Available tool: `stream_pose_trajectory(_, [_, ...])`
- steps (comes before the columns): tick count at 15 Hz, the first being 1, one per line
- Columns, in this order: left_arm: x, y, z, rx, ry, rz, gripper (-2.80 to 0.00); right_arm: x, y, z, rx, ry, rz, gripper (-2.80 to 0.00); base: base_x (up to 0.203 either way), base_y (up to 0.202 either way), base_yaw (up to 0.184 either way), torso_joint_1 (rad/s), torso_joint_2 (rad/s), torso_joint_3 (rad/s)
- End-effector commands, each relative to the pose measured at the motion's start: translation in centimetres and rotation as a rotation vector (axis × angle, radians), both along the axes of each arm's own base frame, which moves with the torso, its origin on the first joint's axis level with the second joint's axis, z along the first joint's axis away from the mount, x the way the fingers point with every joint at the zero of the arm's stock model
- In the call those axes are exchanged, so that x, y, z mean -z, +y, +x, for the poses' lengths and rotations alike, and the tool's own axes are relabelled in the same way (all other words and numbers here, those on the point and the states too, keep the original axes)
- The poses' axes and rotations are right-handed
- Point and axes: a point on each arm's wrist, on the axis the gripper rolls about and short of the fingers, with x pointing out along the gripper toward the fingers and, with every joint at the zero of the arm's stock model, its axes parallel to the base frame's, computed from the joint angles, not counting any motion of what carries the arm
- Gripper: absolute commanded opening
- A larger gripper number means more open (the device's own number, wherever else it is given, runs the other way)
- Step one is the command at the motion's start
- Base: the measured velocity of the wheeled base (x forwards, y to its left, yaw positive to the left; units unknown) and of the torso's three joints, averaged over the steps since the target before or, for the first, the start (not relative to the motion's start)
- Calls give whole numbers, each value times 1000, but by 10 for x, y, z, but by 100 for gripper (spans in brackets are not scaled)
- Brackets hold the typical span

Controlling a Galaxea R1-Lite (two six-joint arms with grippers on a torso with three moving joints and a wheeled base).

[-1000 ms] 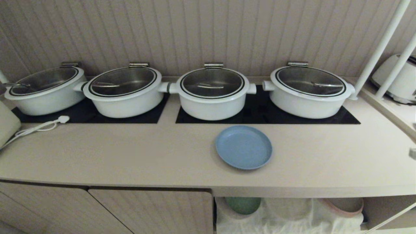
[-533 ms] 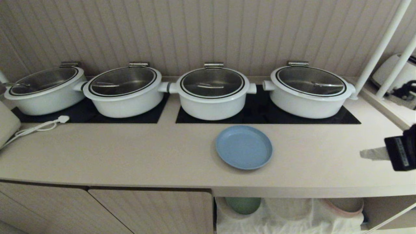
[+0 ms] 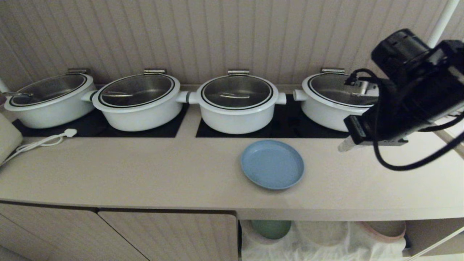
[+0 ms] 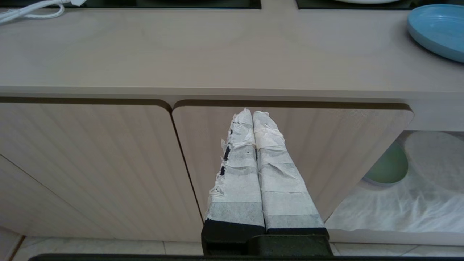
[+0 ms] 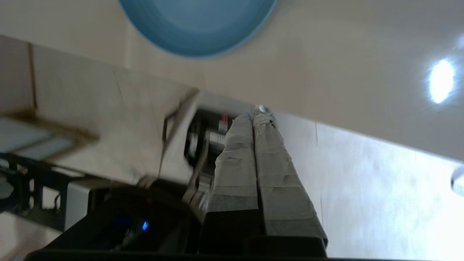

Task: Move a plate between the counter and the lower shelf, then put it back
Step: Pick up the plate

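1. Target: round matte light-blue plate with a low raised rim (image 3: 272,164), lying flat on the long smooth beige counter (image 3: 145,174), close to the rounded front edge and just in front of the right-hand black hob panel (image 3: 290,127); untouched so far.
2. Below, past that front edge: open beige lower shelf (image 3: 427,232) with a rumpled white cloth (image 3: 326,250), already holding a green plate (image 3: 271,227) and a beige pink-edged plate (image 3: 384,229); a whitish plate lies between those two.
3. Working tool: right gripper (image 3: 343,146), up in the air beyond the blue plate's right side, well apart from it, tape-wrapped fingers (image 5: 253,159) pressed together on nothing.
4. Parked: left gripper (image 4: 252,116), low in front of the ribbed cabinet doors (image 4: 90,163), fingers likewise pressed together, empty.
5. Advice for the reach: spread the right fingers before descending; come in low along the counter toward the plate's right rim, one finger over and one under the lip.
6. Caution: keep clear of the white lidded pots (image 3: 237,103) behind; a hard nudge on a shallow rim likely slides the plate toward the front edge.
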Motion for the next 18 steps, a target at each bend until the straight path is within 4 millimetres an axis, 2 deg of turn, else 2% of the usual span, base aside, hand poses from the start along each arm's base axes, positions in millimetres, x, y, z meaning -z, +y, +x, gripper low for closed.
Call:
stream_pose_trajectory(1, [0, 0, 0, 0, 0, -1, -280, 39, 22, 37, 0, 168, -77, -280, 0, 0, 0, 0, 0, 0])
stream_pose_trajectory(4, [0, 0, 0, 0, 0, -1, -280, 71, 34, 54, 27, 229, -175, -280, 0, 0, 0, 0, 0, 0])
stream_pose_trajectory(10, [0, 0, 0, 0, 0, -1, -280, 108, 51, 86, 45, 205, -155, -280, 0, 0, 0, 0, 0, 0])
stream_pose_trajectory(14, [0, 0, 0, 0, 0, -1, -280, 112, 52, 94, 81, 178, -123, -280, 0, 0, 0, 0, 0, 0])
stream_pose_trajectory(18, [0, 0, 0, 0, 0, -1, -280, 104, 47, 96, 86, 144, -85, -280, 0, 0, 0, 0, 0, 0])
